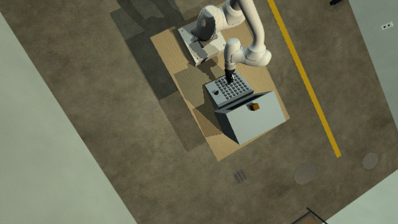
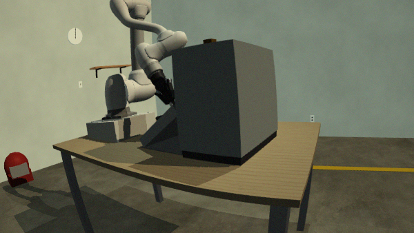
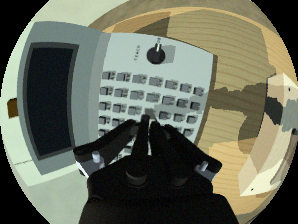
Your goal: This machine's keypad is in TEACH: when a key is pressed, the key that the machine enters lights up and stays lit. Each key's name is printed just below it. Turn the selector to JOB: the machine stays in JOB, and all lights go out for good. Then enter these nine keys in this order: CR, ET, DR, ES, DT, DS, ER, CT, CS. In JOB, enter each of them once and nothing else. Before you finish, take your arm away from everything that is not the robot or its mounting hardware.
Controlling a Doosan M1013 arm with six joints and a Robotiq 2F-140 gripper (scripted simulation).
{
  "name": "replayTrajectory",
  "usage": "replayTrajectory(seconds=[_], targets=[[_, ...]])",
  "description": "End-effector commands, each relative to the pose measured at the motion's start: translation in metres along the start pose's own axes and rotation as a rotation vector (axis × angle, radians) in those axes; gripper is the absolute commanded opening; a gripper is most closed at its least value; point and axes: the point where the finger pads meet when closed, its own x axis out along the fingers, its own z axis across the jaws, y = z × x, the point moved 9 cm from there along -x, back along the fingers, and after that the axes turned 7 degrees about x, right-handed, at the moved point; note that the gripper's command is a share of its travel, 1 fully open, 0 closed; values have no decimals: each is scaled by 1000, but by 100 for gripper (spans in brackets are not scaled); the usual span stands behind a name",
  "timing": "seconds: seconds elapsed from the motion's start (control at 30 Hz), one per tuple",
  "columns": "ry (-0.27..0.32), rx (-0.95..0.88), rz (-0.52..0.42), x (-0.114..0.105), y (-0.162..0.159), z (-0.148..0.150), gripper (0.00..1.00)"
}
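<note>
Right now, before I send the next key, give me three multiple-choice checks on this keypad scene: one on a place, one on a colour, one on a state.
1. Where is the selector knob in the wrist view?
A. above the key rows
B. below them
C. on the dark screen

2. What colour is the small block on top of the machine?
A. green
B. orange-brown
C. white

3. How does the gripper stand?
A. wide open
B. shut on a cube
C. shut, empty

Answers: 1 A, it sits over the keys. 2 B, seen from the top. 3 C, fingertips together over the keys.
</note>
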Motion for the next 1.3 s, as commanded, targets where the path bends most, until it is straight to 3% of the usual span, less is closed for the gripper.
replayTrajectory(seconds=[0.0,1.27], targets=[[0,0,0,1,0,0,0],[0,0,0,12,0,0,0]])
